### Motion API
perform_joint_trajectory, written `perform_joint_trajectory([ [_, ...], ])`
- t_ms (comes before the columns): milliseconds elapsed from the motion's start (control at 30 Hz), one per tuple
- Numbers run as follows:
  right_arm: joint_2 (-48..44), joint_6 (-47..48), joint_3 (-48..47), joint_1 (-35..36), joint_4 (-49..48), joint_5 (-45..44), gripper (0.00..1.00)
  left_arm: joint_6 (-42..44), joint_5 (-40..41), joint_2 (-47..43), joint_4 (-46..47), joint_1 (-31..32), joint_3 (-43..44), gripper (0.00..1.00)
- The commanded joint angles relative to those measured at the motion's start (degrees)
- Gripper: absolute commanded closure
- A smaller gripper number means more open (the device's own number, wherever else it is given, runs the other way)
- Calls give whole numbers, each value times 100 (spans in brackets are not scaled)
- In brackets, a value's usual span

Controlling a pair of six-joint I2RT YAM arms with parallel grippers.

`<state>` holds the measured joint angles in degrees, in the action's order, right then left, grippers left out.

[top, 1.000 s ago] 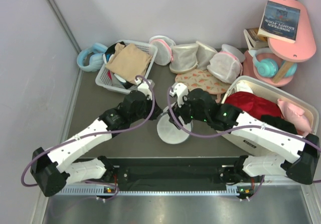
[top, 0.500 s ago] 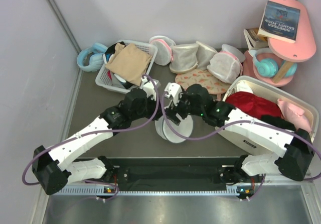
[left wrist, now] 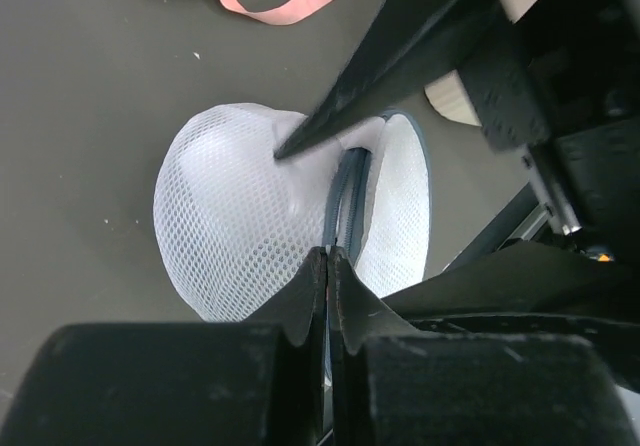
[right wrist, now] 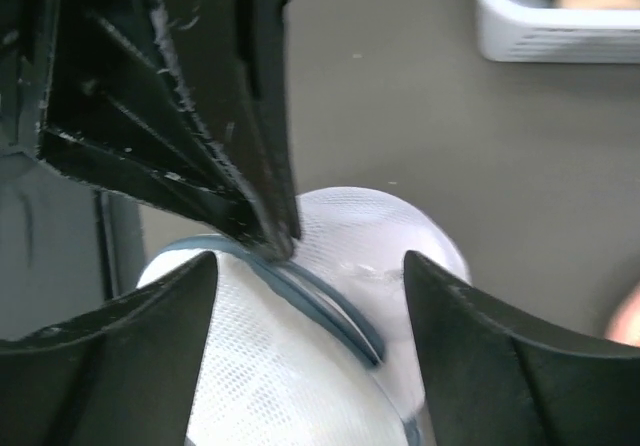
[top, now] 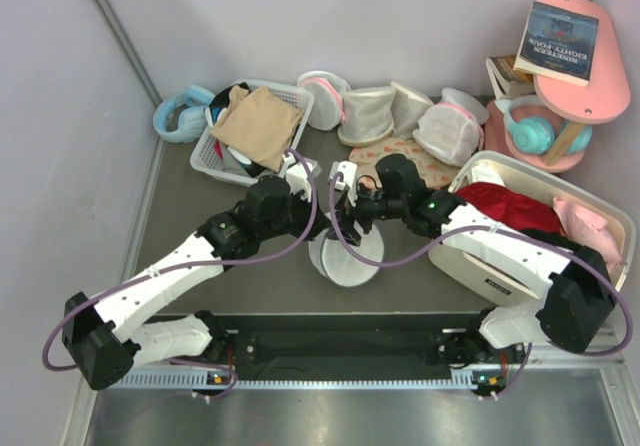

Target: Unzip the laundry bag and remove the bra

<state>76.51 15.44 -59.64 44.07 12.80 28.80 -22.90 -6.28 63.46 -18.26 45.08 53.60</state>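
Observation:
The laundry bag (top: 350, 262) is a white mesh dome with a grey zipper rim, hanging from my left gripper above the dark table between both arms. My left gripper (top: 322, 234) is shut on the bag's zipper rim; in the left wrist view (left wrist: 330, 254) its jaws pinch the rim above the mesh (left wrist: 230, 226). My right gripper (top: 345, 221) is open, with the bag (right wrist: 300, 386) between its spread fingers (right wrist: 150, 326). The left gripper's tip (right wrist: 280, 238) touches the rim there. One right finger (left wrist: 330, 116) touches the mesh. The bra is hidden.
A white slatted basket (top: 222, 156) holding a tan cloth (top: 258, 121) stands behind the left arm. Pink-trimmed mesh bags (top: 390, 111) line the back. A white bin (top: 500, 276) with a red garment (top: 500, 209) is at the right. Blue headphones (top: 180, 111) lie far left.
The bag, hanging from my left gripper a second ago, still hangs there. My right gripper moved back and left, over the bag's top. My left gripper shifted slightly right.

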Motion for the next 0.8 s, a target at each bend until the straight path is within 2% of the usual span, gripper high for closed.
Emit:
perform_joint_trajectory([
  [0, 206, 187, -373, -13, 388, 821, 41, 136, 4, -202, 174, -61, 273, 100],
  [67, 189, 196, -338, -22, 469, 734, 54, 110, 136, -238, 139, -96, 273, 100],
  [100, 137, 179, -277, -22, 469, 698, 66, 92, 206, -246, 104, -96, 265, 100],
  [167, 110, 56, -259, -22, 513, 471, 79, -30, 452, -282, 77, -105, 238, 100],
  [200, 153, -5, -302, -22, 670, 391, 100, -74, 522, -299, 60, -105, 221, 100],
  [333, 163, -401, -268, -22, 751, -198, 100, -452, 944, -466, 112, -105, 10, 100],
  [533, -689, -1236, 540, -22, -259, -962, 100, -883, 1375, -774, 122, -113, -421, 100],
  [767, -1453, -1500, 821, -22, -287, -1693, 100, -1287, 2060, -976, -213, -149, -684, 100],
])
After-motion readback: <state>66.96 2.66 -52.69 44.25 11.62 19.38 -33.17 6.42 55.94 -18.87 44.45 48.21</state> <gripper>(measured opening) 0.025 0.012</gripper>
